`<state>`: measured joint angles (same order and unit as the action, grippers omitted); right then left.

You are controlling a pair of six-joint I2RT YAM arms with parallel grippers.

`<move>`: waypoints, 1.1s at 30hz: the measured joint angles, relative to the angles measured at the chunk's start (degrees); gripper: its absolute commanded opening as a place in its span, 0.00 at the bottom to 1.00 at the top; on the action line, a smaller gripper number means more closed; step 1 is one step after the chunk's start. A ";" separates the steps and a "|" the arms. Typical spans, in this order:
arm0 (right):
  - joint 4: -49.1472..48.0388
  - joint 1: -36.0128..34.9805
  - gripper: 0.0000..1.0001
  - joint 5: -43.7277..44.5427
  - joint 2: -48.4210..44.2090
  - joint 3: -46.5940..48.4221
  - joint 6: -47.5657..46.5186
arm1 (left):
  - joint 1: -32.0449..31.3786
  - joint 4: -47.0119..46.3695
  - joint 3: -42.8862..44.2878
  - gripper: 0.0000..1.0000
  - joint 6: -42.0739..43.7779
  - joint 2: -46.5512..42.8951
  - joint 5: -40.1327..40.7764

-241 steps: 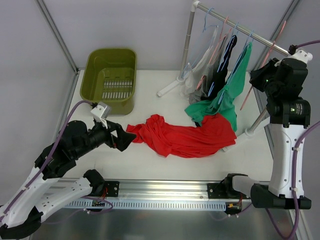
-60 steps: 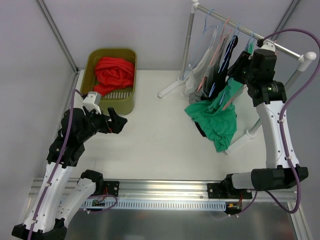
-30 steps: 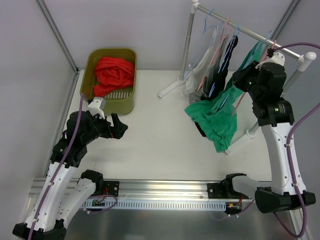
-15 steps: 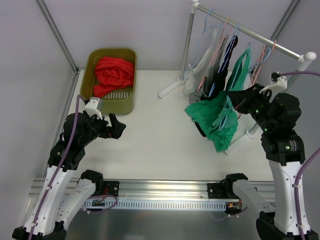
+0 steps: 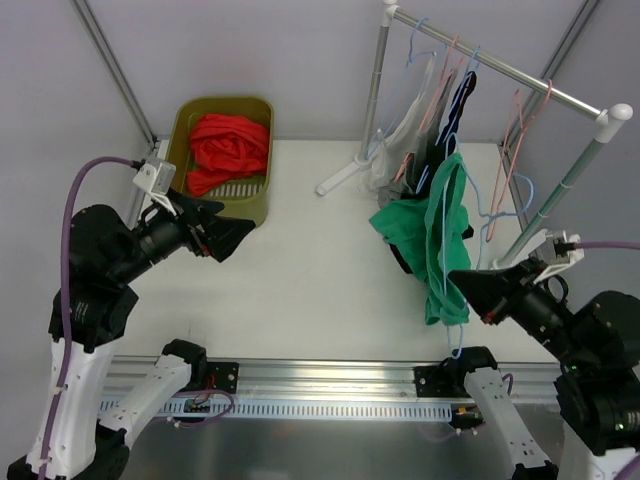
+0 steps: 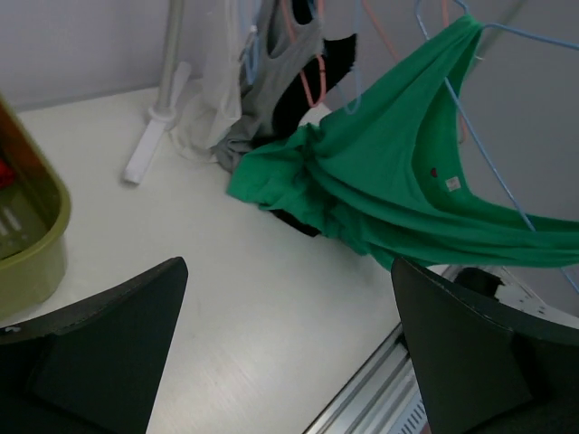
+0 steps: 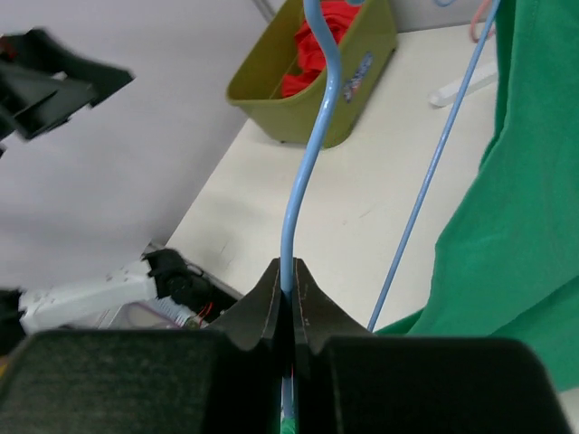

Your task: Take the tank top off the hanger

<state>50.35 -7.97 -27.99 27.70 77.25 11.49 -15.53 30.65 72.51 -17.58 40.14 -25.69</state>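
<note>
Green tank top (image 5: 437,235) hangs bunched on a light-blue wire hanger (image 7: 288,240).

Both arms are black at the joints and motor housings, with smooth white shells (image 5: 60,390) on the long links behind them. The left claw (image 5: 232,222) and right claw (image 5: 470,287) each carry two matte black, wedge-shaped fingers (image 6: 99,362) tapering to thin tips. A purple cable (image 5: 68,240) loops out behind each claw, and a small white block (image 5: 153,178) sits just behind the left one.

White surface (image 5: 320,275) with a clothes rack (image 5: 341,177), an olive basket (image 5: 177,158) far to its left, green tank top (image 5: 412,222) on a hanger beside it.
</note>
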 measured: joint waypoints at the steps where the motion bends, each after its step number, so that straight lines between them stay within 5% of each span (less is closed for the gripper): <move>1: 1.88 0.00 0.00 -1.55 -0.59 1.46 -0.33 | -1.14 -0.87 1.38 0.99 -0.39 1.22 -1.01; 7: 7.80 -0.39 0.00 -12.13 -1.14 11.52 -0.48 | -15.85 -5.99 5.97 0.99 -0.83 9.03 -1.90; 12: 8.26 -2.86 0.00 -19.78 -0.63 16.04 0.66 | -35.85 -12.52 8.28 0.99 4.33 16.06 6.43; 17: 8.52 -7.56 0.00 -24.39 4.87 19.82 1.38 | -44.17 -17.03 15.87 0.96 11.41 24.90 13.07; 22: 8.46 -13.03 0.00 -25.49 13.73 22.62 1.03 | -44.81 -20.74 20.63 0.72 16.83 30.58 19.54; 27: 8.63 -14.56 0.00 -25.38 17.88 22.71 0.04 | -44.85 -21.44 19.98 0.28 20.09 32.28 23.76; 29: 8.70 -14.67 0.00 -25.16 17.90 22.71 -0.50 | -44.83 -21.46 19.34 0.28 20.90 32.28 25.38; 31: 8.79 -14.69 0.00 -24.72 17.35 22.71 -1.14 | -44.89 -21.88 18.62 0.62 21.99 32.13 26.25; 33: 8.85 -14.69 0.00 -24.35 16.83 22.69 -1.75 | -44.92 -22.21 17.42 0.62 22.21 31.52 26.43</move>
<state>59.20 -22.65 -52.34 44.53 99.94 9.74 -60.45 8.45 89.93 4.62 71.66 0.73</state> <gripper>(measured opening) 0.036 0.591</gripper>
